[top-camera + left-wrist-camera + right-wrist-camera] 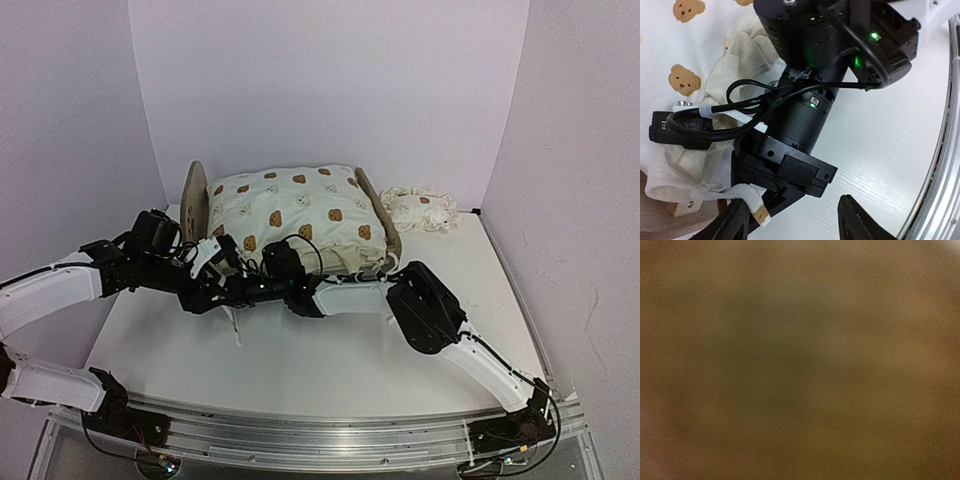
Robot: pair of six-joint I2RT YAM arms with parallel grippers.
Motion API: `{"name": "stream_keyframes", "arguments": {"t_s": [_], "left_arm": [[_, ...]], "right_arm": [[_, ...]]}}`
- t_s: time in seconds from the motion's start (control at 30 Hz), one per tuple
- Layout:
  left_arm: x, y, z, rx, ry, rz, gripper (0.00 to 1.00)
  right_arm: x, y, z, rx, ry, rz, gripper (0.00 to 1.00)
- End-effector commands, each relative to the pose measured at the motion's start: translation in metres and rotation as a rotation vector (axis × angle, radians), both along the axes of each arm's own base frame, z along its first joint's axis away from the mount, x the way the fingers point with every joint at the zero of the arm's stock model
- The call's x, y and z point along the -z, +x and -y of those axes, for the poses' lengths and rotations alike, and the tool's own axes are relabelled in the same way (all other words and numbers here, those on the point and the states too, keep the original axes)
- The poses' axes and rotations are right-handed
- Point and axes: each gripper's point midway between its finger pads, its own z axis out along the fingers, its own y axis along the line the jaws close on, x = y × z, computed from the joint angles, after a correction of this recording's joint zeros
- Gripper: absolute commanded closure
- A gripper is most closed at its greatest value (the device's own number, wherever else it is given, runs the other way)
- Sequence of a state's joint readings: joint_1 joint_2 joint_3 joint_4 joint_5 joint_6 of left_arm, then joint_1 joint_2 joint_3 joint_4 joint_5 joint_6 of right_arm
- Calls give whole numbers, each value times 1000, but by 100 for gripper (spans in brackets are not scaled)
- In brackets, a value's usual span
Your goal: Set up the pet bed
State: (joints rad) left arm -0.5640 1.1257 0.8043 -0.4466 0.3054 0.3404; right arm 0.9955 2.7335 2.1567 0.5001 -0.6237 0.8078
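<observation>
From above, I see the light-wood pet bed (196, 200), a cream bear-print cushion (290, 205) on it, at the far middle of the white desk (330, 350), with the small matching pillow (420, 210) by the far right corner. The left wrist camera shows me the left gripper (795, 225) spread and empty, the black right gripper (771, 197) just ahead at the cushion's edge. My right wrist view is a brown blur; that gripper is closed, on what I cannot tell.

Your pet bed (379, 210) stands mid-scene, its light-wood headboard (193, 203) upright at its left end; the cream bear-print cushion (290, 210) lies puffed on top; the small matching pillow (421, 210) sits crumpled just right of it.
</observation>
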Motion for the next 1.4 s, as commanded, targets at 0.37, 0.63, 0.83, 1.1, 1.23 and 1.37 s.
{"name": "stream_keyframes", "arguments": {"t_s": [0.37, 0.63, 0.83, 1.1, 1.23, 1.37], "left_arm": [[-5, -30, -60, 486, 478, 607, 42], [13, 34, -86, 351, 567, 738, 74], [23, 43, -84, 379, 476, 665, 73], [40, 38, -73, 472, 442, 677, 71], [37, 47, -70, 453, 423, 683, 71], [45, 54, -72, 433, 436, 646, 73]], "right_arm": [[4, -4, -6, -13, 17, -14, 100], [-2, -7, -5, -33, 32, -4, 100], [-9, -8, -4, -35, 48, 11, 100], [-18, -11, -3, -52, 73, 24, 100], [-18, -12, -3, -55, 73, 24, 100], [-20, -12, -3, -58, 77, 28, 100]]}}
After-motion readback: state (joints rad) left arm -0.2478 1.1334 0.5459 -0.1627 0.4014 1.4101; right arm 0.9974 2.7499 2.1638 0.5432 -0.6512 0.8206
